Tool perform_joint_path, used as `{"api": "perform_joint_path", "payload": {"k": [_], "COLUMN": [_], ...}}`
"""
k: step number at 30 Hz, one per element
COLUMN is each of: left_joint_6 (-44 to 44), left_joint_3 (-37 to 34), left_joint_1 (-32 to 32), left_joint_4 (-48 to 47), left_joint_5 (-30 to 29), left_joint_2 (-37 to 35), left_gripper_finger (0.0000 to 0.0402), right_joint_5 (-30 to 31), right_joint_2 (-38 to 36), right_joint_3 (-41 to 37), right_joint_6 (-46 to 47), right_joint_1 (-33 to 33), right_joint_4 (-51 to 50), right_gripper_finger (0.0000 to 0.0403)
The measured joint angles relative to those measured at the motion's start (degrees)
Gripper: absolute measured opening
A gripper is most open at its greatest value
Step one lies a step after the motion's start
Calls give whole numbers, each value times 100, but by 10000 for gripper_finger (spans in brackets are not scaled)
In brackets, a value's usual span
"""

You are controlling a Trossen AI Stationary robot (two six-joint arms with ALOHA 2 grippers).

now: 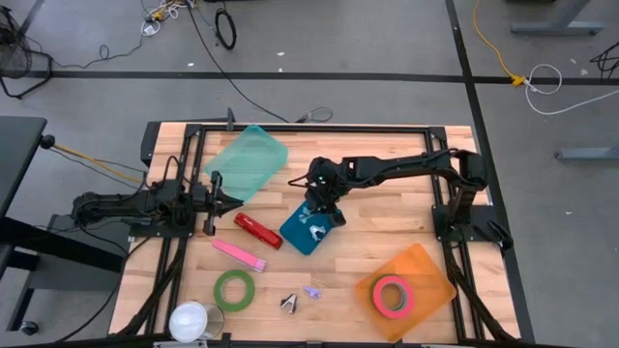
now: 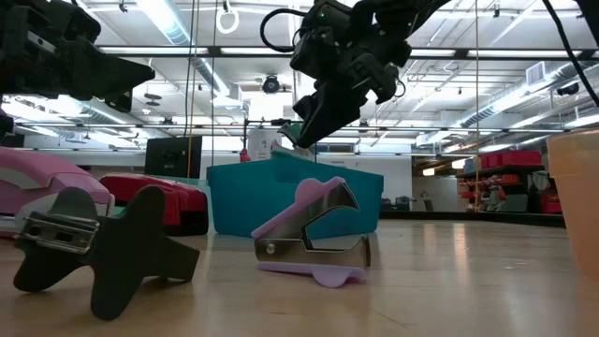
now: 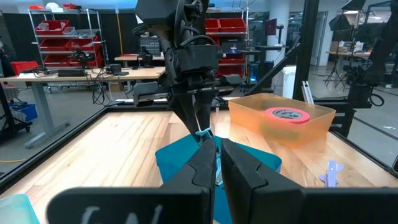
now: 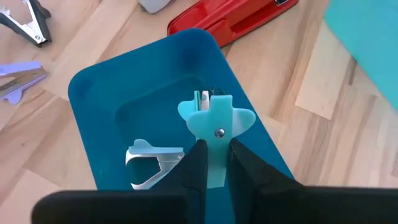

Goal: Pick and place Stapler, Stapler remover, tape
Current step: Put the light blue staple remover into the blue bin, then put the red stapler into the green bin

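My right gripper [image 4: 214, 149] is shut on a light-blue staple remover [image 4: 214, 118] above a blue bin [image 1: 302, 239] at mid-table. A white staple remover [image 4: 152, 165] lies on the bin's floor. A red stapler [image 1: 257, 230] and a pink stapler [image 1: 238, 254] lie flat to the bin's left. Toward the near edge are a green tape roll [image 1: 234, 289], a black staple remover [image 1: 290, 303] and a purple one [image 1: 311, 290]. My left gripper [image 1: 227, 200] waits shut at the table's left, touching nothing. My right gripper pinches the light-blue staple remover by its back end [image 4: 214, 163], behind the rivet, between its two fingers. The fingers slant down from the table's right. The remover sticks out past the fingertips with its claws pointing down into the blue bin, lifted clear of it.
An orange bin [image 1: 426, 275] holding a pink tape roll [image 1: 392, 295] stands at the near right. A teal bin stands at the far left. A white round object [image 1: 193, 321] sits at the near left edge. Black frame rails border the wooden table.
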Motion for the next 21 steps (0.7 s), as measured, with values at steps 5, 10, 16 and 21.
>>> {"api": "perform_joint_path", "payload": {"k": [5, 10, 16, 21], "left_joint_6": [0, -1, -1, -1], "left_joint_3": [0, 0, 1, 0], "left_joint_1": [0, 1, 1, 1], "left_joint_4": [1, 1, 1, -1], "left_joint_5": [-1, 0, 0, -1], "left_joint_2": [-1, 0, -1, 1], "left_gripper_finger": [30, 30, 30, 30], "right_joint_5": [5, 5, 3, 3], "right_joint_2": [2, 10, 9, 9], "right_joint_3": [0, -230, -302, -302], "right_joint_6": [142, 664, 1134, 1197], "right_joint_1": [17, 15, 17, 17], "right_joint_4": [-74, 76, 47, 120], "right_gripper_finger": [77, 136, 179, 186]}}
